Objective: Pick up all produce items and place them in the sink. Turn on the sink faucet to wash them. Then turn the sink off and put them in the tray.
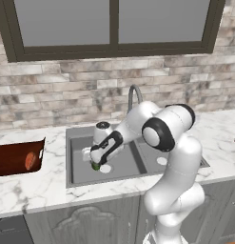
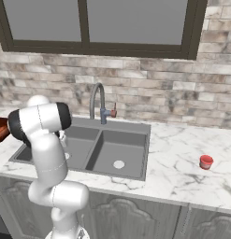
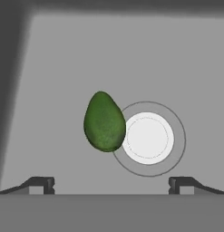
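- The gripper (image 3: 111, 183) hangs low in the sink's (image 1: 76, 136) left basin, fingers spread wide, holding nothing.
- The green avocado (image 3: 104, 121) lies on the basin floor, touching the pale drain (image 3: 147, 138).
- The orange vegetable (image 1: 30, 161) rests in the tray (image 1: 9, 164).

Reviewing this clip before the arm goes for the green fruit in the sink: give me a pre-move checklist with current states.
1. Gripper open, fingers apart: ok.
2. Green fruit between and ahead of the fingertips in the hand view, lying free beside the drain: ok.
3. Gripper already down in the sink's left basin: ok.
4. Orange-red vegetable already in the tray: ok.
5. Faucet off: cannot tell; no water is visible.
6. Fruit centred between the fingers: not ok, it sits left of centre.
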Controlling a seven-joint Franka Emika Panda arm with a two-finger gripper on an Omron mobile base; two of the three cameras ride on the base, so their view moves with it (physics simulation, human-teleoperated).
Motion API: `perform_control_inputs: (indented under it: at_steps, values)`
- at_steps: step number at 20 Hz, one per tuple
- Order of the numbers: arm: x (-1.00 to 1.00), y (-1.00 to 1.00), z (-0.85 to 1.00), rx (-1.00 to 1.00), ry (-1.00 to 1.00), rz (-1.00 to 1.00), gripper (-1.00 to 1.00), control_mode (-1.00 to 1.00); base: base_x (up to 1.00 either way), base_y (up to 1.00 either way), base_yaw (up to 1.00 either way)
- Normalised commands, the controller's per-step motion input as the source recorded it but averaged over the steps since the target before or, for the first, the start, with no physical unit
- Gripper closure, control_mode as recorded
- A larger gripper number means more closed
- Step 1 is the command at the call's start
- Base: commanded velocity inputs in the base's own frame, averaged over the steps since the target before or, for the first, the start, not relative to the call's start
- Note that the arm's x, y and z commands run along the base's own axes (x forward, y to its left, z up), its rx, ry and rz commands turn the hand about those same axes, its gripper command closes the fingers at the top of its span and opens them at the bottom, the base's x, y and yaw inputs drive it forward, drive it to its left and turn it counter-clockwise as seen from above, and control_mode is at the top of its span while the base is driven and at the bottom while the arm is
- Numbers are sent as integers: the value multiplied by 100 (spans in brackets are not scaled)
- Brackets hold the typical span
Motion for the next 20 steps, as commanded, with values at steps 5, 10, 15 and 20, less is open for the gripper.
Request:
perform_control_inputs:
  at_steps: [5, 10, 15, 20]
  values:
    - [8, 0, -16, -2, -5, 0, -100, -100, 0, 0, 0]
    - [11, 0, -16, -2, -5, 0, -100, -100, 0, 0, 0]
    - [15, 5, -19, -2, -3, 0, -100, -100, 0, 0, 0]
    - [4, 1, -13, 0, -1, 0, -100, -100, 0, 0, 0]
